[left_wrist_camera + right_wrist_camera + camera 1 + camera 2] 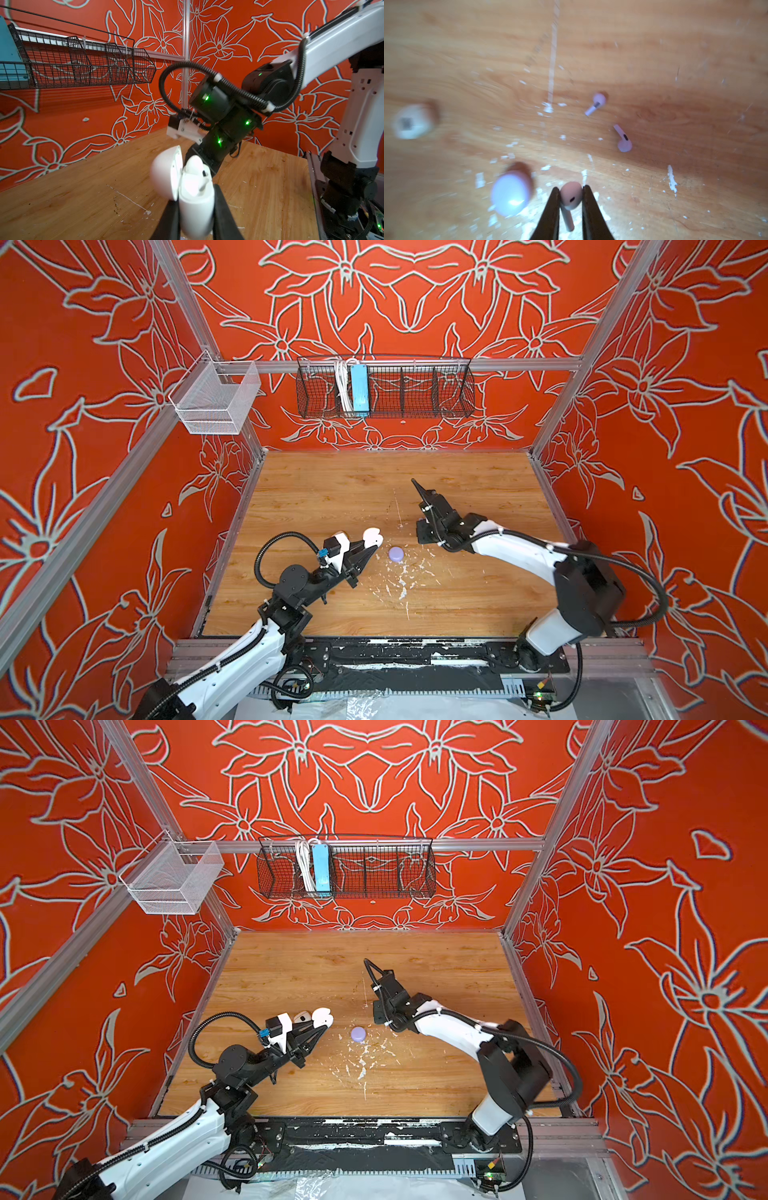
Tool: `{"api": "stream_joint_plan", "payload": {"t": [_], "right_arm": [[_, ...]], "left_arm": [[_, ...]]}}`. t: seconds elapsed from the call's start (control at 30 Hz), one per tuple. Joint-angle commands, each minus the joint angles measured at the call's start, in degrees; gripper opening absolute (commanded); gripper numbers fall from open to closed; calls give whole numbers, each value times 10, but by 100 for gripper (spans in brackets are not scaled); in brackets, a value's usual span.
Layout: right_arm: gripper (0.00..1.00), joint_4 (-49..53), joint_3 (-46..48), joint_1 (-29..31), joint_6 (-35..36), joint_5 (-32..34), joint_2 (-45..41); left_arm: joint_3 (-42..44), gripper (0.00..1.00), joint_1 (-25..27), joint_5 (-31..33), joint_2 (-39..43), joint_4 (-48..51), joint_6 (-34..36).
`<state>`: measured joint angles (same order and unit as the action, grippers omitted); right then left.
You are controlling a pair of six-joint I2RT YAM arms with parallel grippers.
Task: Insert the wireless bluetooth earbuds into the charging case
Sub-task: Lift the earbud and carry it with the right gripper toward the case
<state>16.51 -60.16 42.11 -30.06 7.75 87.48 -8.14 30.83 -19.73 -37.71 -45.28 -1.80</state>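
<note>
L gripper (195, 199), at left in both top views, is clamped on a glossy white plastic charging case (196, 209) w/ its hinged lid (166, 172) swung open. One white stemmed earbud (195, 168) sits inside the case. Mid-table, on the wooden tabletop (332, 489), lies a closed round lavender case (395, 553) beside white paint flecks (402, 593). R gripper (571, 188), pointing down, pinches a pale pink-lavender stemmed earbud (571, 197) by its head, stem running back btwn the fingers. Right wrist view also shows a lavender earbud (598, 101) and a second lavender earbud (624, 141) lying on the wood, near each other, not touching.
</note>
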Motion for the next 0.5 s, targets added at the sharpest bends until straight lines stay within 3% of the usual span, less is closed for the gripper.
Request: {"api": "stream_joint_plan", "payload": {"t": [0.0,0.33,0.47], "right_arm": [[18,-43,13,46,21,50,-75],[17,-165,63,159,75,46,-233],[16,-260,96,208,87,27,-273]], "left_arm": [[13,0,2,6,-15,-64,-14],[13,0,1,0,-6,-56,-3],[12,0,1,-16,-10,-66,-5]]}}
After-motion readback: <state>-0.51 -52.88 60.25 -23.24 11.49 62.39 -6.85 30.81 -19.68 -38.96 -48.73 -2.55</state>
